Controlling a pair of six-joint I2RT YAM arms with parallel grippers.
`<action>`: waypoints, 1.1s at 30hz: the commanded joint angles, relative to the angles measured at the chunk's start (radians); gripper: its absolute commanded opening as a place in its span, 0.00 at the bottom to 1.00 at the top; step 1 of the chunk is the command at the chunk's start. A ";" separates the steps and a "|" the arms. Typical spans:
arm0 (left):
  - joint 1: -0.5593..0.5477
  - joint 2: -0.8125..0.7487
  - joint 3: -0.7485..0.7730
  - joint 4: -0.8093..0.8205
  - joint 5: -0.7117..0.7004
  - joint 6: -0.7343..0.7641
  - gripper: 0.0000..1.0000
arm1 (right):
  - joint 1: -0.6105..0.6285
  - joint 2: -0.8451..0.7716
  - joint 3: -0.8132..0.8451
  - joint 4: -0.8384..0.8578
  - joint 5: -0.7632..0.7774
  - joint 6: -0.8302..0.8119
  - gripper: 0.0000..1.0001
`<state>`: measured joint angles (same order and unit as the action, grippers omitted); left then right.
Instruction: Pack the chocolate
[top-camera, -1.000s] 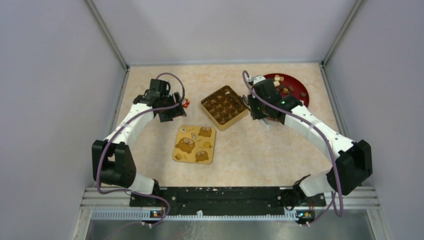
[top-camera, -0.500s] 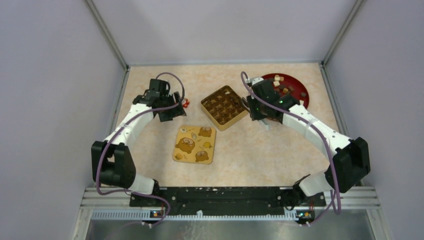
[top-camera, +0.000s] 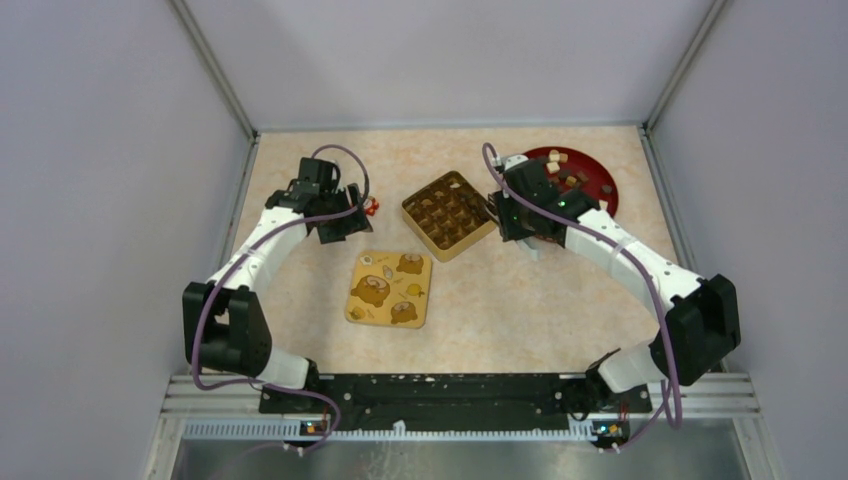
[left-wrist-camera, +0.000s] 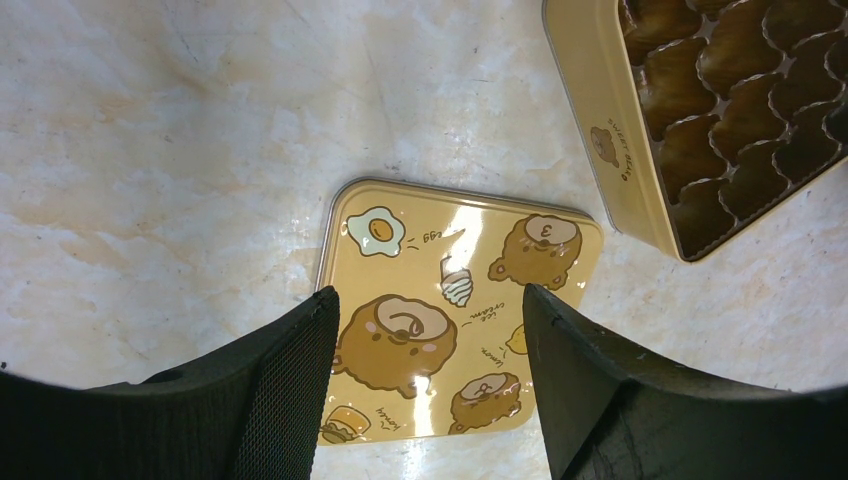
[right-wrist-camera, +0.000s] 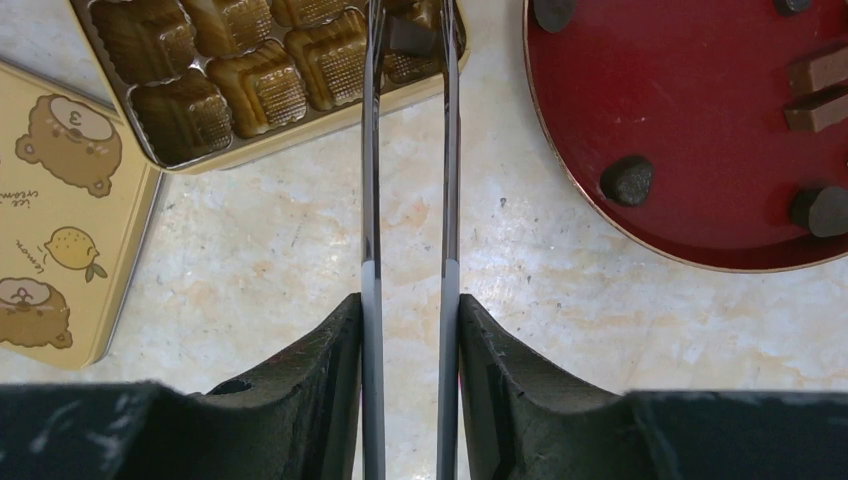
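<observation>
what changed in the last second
The right gripper, shut on tongs holding a dark chocolate, barely moved. The left gripper, lid and red plate stayed put.

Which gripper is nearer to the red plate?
Right. The right gripper, clamping tweezers, sits just beside the red plate; the left gripper is on the tin's opposite side, far from it.
</observation>
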<state>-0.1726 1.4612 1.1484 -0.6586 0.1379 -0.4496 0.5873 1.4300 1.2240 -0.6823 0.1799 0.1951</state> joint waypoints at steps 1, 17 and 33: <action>0.004 -0.026 0.009 0.020 0.002 0.006 0.73 | 0.010 -0.020 0.005 0.019 0.023 0.013 0.36; 0.004 -0.024 0.008 0.022 0.011 0.000 0.73 | -0.042 -0.140 -0.010 0.066 0.216 0.016 0.02; 0.004 -0.008 0.014 0.027 0.015 0.008 0.73 | -0.529 -0.275 -0.258 0.095 0.109 0.054 0.21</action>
<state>-0.1726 1.4616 1.1488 -0.6579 0.1417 -0.4496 0.1184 1.2015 0.9730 -0.6380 0.3241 0.2302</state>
